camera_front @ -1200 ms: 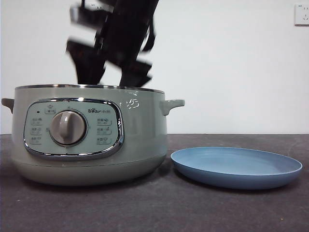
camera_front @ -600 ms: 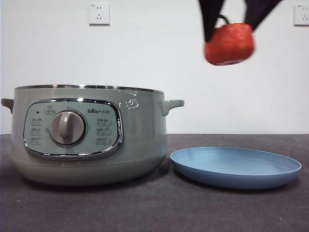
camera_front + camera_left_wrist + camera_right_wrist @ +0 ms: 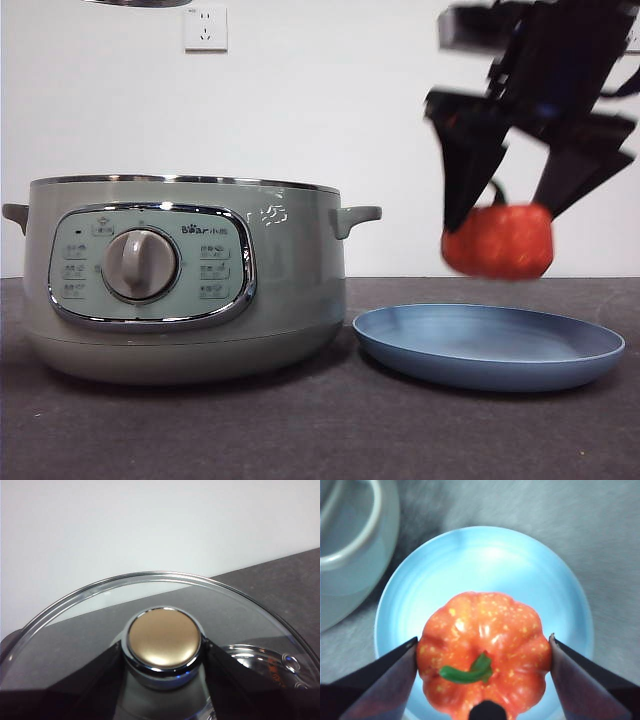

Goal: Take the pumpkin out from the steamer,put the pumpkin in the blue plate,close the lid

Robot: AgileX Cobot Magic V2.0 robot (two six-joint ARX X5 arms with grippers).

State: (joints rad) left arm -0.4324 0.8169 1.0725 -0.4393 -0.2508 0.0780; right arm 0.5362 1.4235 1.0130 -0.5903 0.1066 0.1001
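Note:
My right gripper (image 3: 500, 232) is shut on the orange-red pumpkin (image 3: 498, 241) and holds it in the air just above the blue plate (image 3: 489, 345). In the right wrist view the pumpkin (image 3: 485, 666) with its green stem sits between the two jaws, over the middle of the plate (image 3: 485, 570). The pale green steamer (image 3: 180, 280) stands open at the left. My left gripper (image 3: 162, 655) is shut on the knob of the glass lid (image 3: 100, 625) and holds it up; only the lid's rim (image 3: 135, 3) shows at the top edge of the front view.
The steamer's handle and rim (image 3: 355, 545) lie close beside the plate. Dark table surface (image 3: 330, 430) runs in front of both. Wall sockets (image 3: 205, 28) are on the white wall behind.
My right gripper rose out of the steamer with the pumpkin, carried it to the right and has now come down to just above the blue plate.

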